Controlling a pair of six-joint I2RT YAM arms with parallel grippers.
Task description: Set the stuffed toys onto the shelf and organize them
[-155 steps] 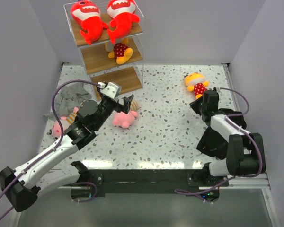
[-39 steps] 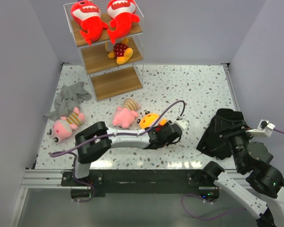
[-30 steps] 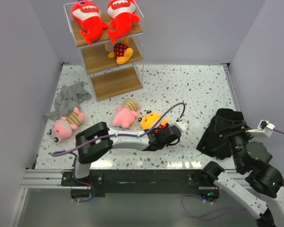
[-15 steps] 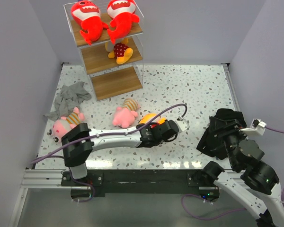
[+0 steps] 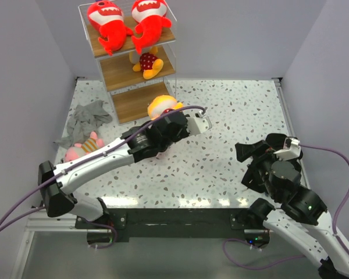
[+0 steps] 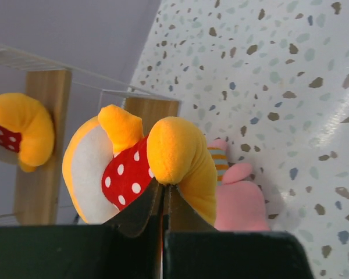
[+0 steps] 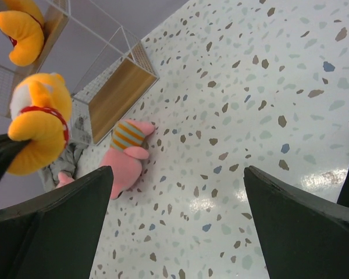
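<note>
Scanning from the left, I see the grey cloth crumpled on the bench, with one pink striped toy just near of it. The shelf stands far left, carrying the left shark and right shark side by side on its top board and a yellow polka-dot toy on the middle one. My left tool is clamped on the second yellow toy, lifted beside the shelf's lower tiers. The other pink toy lies on the bench below it. Far right, my right tool hangs with its fingers spread wide apart.
</note>
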